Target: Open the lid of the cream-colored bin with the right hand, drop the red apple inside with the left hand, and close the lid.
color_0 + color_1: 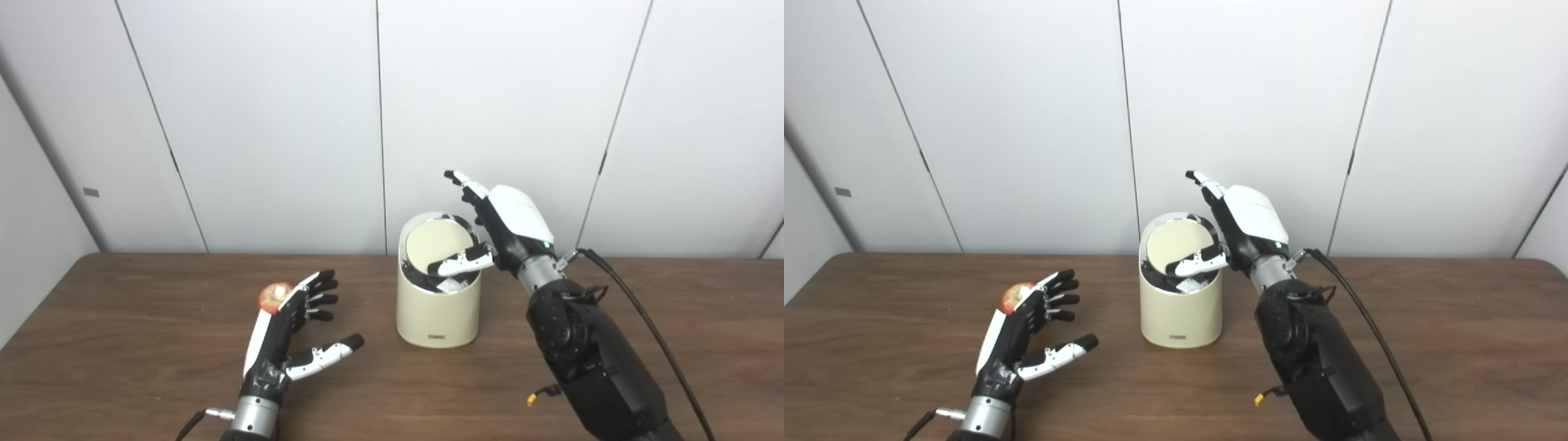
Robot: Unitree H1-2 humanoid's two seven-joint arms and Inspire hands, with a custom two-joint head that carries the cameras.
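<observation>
A: Nearest, the left hand [288, 334] is seen low over the table [122, 367], palm turned inward, fingers spread and the thumb held apart. Nothing is gripped in it.

B: And the red apple [275, 297]?

A: It is seen just behind that hand's fingers, partly hidden by them. Whether it is touched cannot be told; it appears to rest on the table, well to the left of the bin.

B: Further back, then?

A: The cream-colored bin [436, 309] stands upright mid-table. Its round lid [433, 246] is tilted, with a dark gap shown at the front of the rim. The right hand [499, 229] is held at the bin's right side, thumb laid across the lid's lower edge and the other fingers raised and spread above. The lid is pressed rather than grasped.

B: How far along is the task judged to be?

A: Step 1 of 3 is judged under way: the lid is partly opened. The apple is not yet picked up, so the drop and the closing remain.

B: The setting?

A: A dark wood-grain table is seen, with plain white wall panels [275, 122] behind, divided by thin seams.
</observation>
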